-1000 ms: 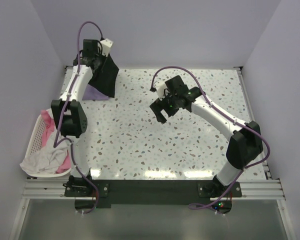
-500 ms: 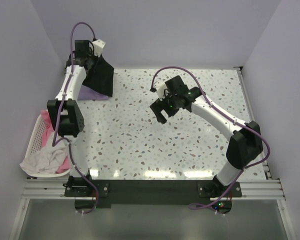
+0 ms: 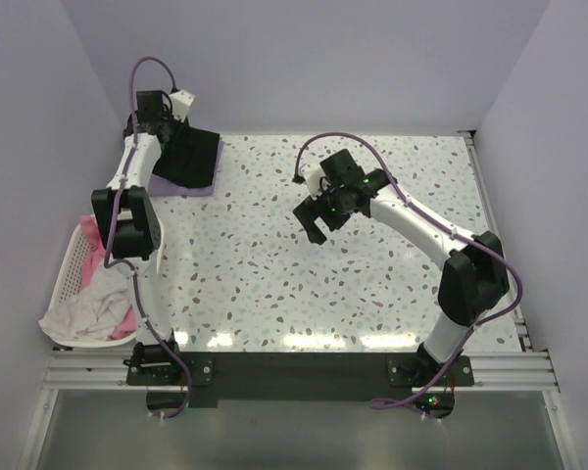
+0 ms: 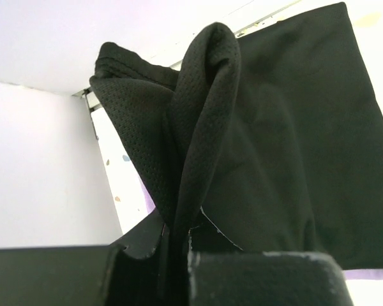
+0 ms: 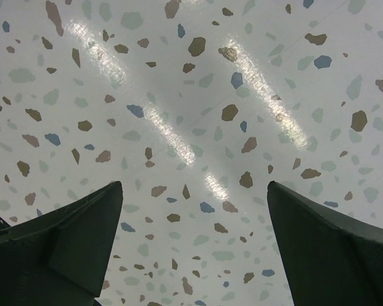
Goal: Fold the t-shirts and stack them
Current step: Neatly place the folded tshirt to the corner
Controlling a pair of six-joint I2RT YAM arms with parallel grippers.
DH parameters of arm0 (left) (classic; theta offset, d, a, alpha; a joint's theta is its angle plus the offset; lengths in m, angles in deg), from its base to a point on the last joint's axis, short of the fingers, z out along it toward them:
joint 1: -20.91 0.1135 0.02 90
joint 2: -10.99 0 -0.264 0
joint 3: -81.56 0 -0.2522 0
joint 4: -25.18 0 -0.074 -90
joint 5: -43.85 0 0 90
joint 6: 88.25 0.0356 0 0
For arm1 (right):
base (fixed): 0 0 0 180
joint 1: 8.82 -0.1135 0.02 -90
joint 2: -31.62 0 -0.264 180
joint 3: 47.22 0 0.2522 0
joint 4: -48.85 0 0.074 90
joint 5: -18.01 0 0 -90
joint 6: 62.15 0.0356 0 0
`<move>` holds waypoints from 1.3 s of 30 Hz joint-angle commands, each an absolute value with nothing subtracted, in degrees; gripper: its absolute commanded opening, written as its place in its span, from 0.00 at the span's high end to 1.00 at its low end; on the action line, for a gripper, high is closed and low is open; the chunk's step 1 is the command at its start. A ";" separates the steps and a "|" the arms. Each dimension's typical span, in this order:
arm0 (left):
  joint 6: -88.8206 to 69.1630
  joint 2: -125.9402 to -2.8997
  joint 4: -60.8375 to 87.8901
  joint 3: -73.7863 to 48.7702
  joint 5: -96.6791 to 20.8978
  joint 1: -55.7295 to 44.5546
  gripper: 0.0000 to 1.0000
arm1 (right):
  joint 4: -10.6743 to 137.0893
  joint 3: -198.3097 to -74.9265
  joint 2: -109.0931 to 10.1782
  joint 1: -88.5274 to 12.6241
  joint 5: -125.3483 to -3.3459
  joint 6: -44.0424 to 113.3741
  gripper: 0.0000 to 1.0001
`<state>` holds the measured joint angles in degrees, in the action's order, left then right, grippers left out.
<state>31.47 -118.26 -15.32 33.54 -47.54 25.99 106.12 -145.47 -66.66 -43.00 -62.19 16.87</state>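
My left claw [image 4: 175, 245] is clamped on a raised pinch of the folded black mesh t-shirt [image 4: 274, 127]. I judge it is setting this shirt on the folded lavender t-shirt [image 3: 181, 186] to build the stack. The black shirt spreads flat just ahead of that claw. My right claw [image 5: 195, 236] hangs with its jaws apart above the speckled counter [image 3: 372, 284], well away and gripping nothing.

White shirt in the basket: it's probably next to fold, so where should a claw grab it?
Probably the bunched fold of the white shirt draped over the basket's near rim, coming straight down from above: it's heaped up, and free of the pink garment.
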 commanded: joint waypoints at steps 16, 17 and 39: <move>34.10 -120.59 -9.66 41.06 -53.10 29.17 0.20 | 109.46 -150.98 -67.78 -43.02 -62.85 16.25 0.01; 34.01 -120.24 -10.72 42.40 -53.10 29.35 0.16 | 109.37 -150.98 -67.52 -43.10 -62.76 16.25 0.01; 23.91 -110.73 -29.71 38.01 -28.24 30.14 0.46 | 104.97 -138.77 -52.40 -37.21 -60.12 18.54 0.01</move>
